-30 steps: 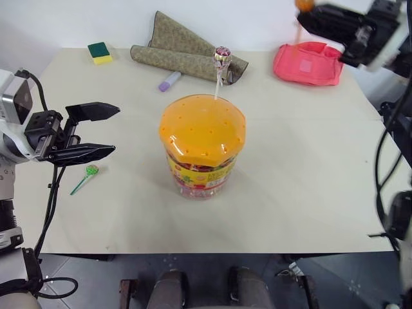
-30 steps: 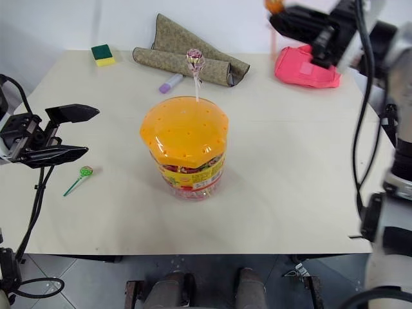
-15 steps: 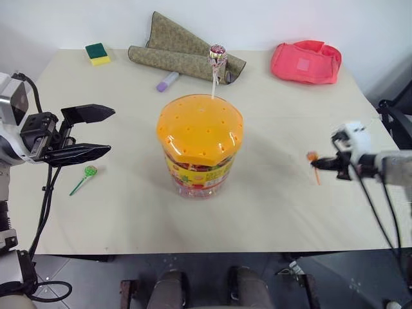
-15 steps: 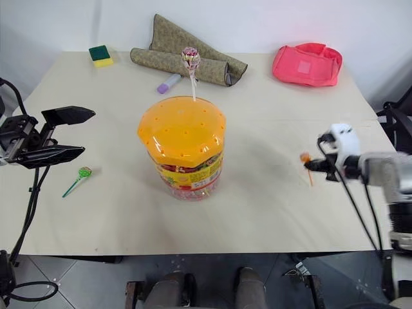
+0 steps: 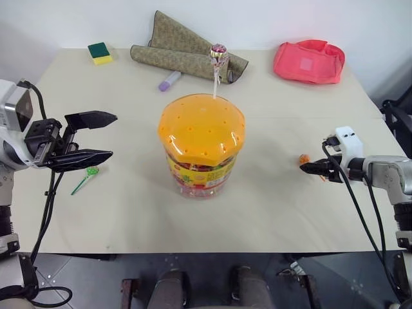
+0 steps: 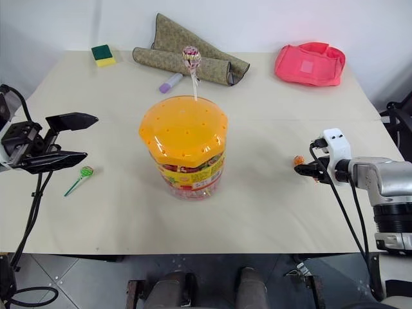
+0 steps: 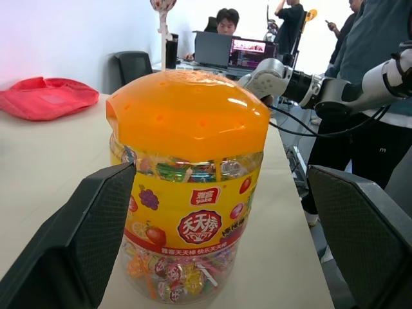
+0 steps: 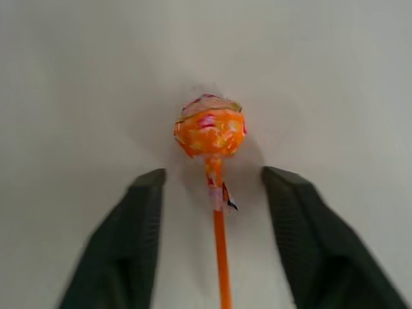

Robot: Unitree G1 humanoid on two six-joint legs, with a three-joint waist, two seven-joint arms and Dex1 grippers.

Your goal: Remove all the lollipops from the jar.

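From the head views, the jar (image 5: 201,147) stands in the middle of the counter (image 5: 290,206), with its orange lid on. One pinkish lollipop (image 5: 219,55) is still stuck upright in a hole at the far edge of the lid. A green lollipop (image 5: 91,172) lies on the counter at the robot's left, just under the left hand (image 5: 102,136), whose two fingers are spread wide and hold nothing. At the right, the right hand (image 5: 306,167) is low at the counter, and an orange lollipop (image 5: 304,158) lies at its tips. Far behind are a folded cloth (image 5: 183,56), a sponge (image 5: 99,52), a purple marker (image 5: 169,81) and a pink pouch (image 5: 309,62).

The left wrist view adds the yellow-red label and the colourful sweets inside the jar, and people at a laptop behind.

The right wrist view makes clear that the right fingers (image 8: 122,251) are apart, on both sides of the orange stick and not touching it.
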